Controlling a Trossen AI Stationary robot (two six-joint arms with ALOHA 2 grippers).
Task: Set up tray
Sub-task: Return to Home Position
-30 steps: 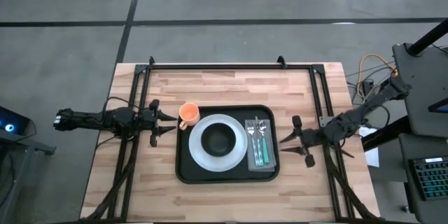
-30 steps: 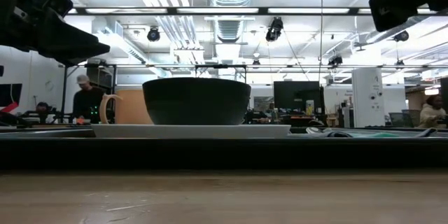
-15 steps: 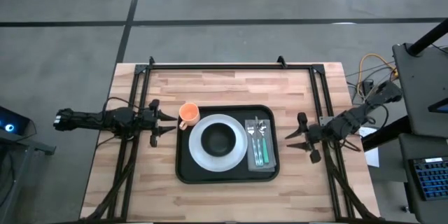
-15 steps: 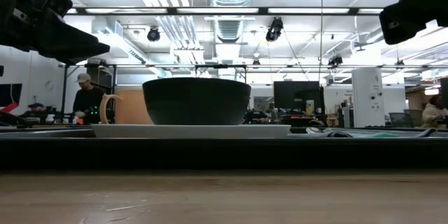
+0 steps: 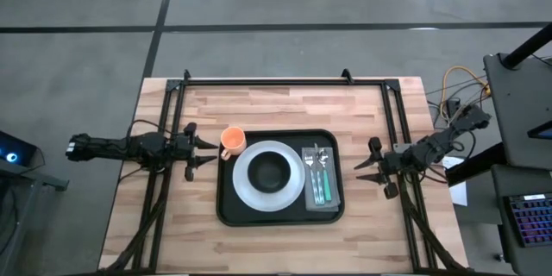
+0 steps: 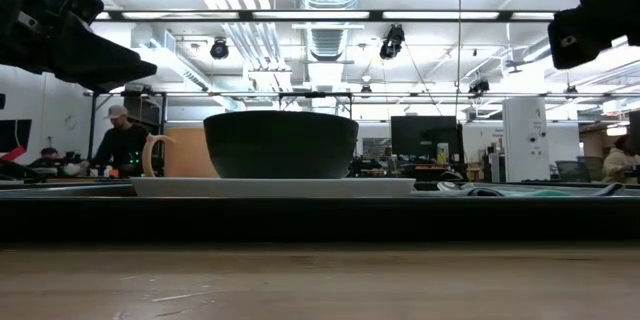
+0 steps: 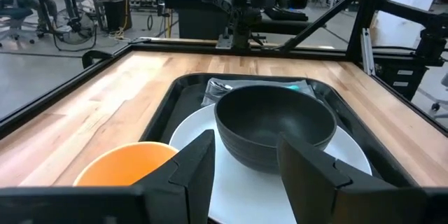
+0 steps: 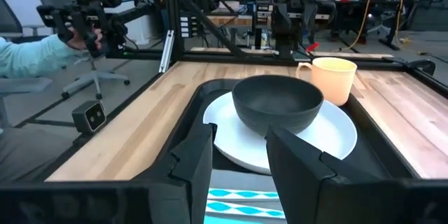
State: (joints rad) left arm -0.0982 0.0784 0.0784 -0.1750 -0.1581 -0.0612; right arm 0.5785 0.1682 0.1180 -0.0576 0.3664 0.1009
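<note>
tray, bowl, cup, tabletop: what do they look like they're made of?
Tray: black, smooth, moulded raised rim; probably plastic.
Bowl: dark, matte with a dull sheen; plastic or melamine, can't tell which.
Cup: orange, matte; likely plastic.
Tabletop: light wood, with visible plank grain.

You're in a big open robotics lab: exposed ducts (image 6: 243, 30) overhead, strip lights (image 6: 440, 15), monitors (image 6: 418, 138), rolling office chairs (image 7: 66, 14).

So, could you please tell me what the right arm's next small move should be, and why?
Probably retract the right gripper away from the tray, toward its base. The tray looks set: bowl on plate, cutlery on napkin, cup by the plate. Both grippers are open and empty, the left gripper waiting beside the cup.
</note>
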